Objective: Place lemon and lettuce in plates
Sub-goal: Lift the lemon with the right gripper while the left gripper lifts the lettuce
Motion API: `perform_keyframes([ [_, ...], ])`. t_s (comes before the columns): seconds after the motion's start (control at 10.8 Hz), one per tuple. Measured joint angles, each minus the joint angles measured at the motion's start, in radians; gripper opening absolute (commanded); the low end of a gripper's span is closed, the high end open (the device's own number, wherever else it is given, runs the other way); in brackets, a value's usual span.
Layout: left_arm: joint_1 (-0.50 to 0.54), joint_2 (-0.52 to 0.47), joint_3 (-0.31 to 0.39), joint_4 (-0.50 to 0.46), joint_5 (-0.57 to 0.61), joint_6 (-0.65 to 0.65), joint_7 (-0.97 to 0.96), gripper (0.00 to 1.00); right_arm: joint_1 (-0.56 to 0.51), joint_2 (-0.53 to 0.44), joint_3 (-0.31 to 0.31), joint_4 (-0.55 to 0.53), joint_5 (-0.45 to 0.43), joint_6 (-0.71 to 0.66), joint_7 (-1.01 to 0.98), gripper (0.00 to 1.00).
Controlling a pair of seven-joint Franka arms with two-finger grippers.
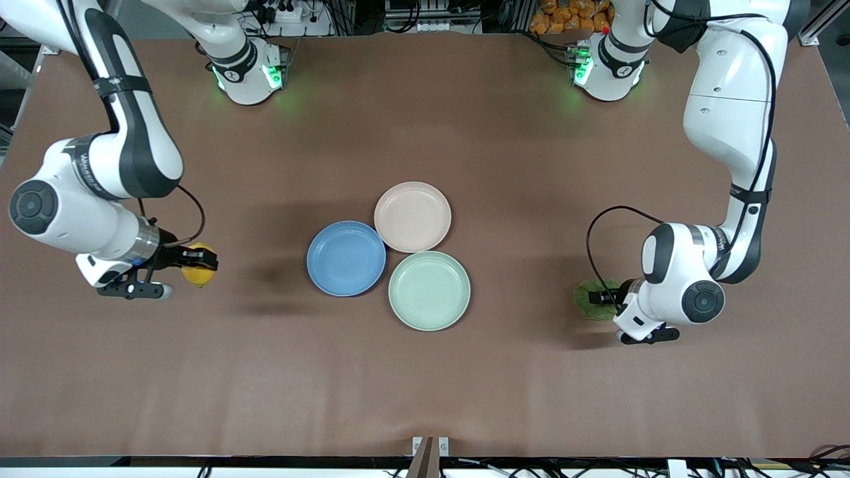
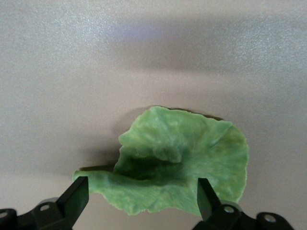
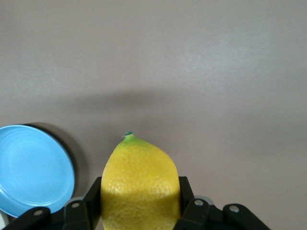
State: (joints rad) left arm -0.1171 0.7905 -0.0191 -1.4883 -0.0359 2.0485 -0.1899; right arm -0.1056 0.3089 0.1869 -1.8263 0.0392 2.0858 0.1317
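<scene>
Front view: we find all three plates, blue (image 1: 346, 258), beige-pink (image 1: 412, 216) and mint-green, unfilled. Right gripper (image 1: 192, 260) clamps the lemon (image 1: 199, 265) above the worktop (image 1: 425, 385); left gripper (image 1: 605, 297), jaws wide, straddles the lettuce (image 1: 593, 300) at its end.

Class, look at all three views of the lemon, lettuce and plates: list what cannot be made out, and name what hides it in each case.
- Lemon, right wrist view: its lower end is cut off by the picture's edge; the right gripper covers its sides.
- Lettuce, front view: partly hidden under the left gripper and wrist.
- Blue plate, right wrist view: cut off by the picture's edge.
- Beige-pink plate: absent from the left wrist view; all but a sliver cut off by the picture's edge in the right wrist view.
- Mint-green plate: absent from both wrist views.
</scene>
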Motion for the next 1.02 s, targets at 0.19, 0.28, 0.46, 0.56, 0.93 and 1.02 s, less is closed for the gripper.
perform_keyframes([
  [0.19,0.000,0.006,0.000,-0.001,-0.002,0.000,0.000,1.00,0.004,0.000,0.004,0.001,0.000,0.000,0.012,0.00],
  [0.28,0.000,0.009,-0.001,-0.001,-0.003,0.001,0.000,1.00,0.005,0.000,0.004,0.001,0.000,0.000,0.017,0.00],
  [0.46,0.000,0.018,-0.001,-0.001,-0.004,0.008,0.000,0.90,0.014,0.000,0.004,0.002,0.000,0.000,0.043,0.00],
  [0.56,0.000,0.020,-0.001,-0.001,-0.004,0.010,0.000,0.69,0.026,0.000,0.005,0.002,0.000,0.000,0.063,0.00],
  [0.93,0.001,0.019,-0.003,0.004,-0.016,0.010,0.000,0.33,0.068,0.000,0.027,0.005,0.000,0.013,0.160,0.00],
  [1.02,0.002,0.018,-0.002,0.006,-0.016,0.010,0.000,0.31,0.077,0.000,0.040,0.009,-0.001,0.019,0.201,0.00],
])
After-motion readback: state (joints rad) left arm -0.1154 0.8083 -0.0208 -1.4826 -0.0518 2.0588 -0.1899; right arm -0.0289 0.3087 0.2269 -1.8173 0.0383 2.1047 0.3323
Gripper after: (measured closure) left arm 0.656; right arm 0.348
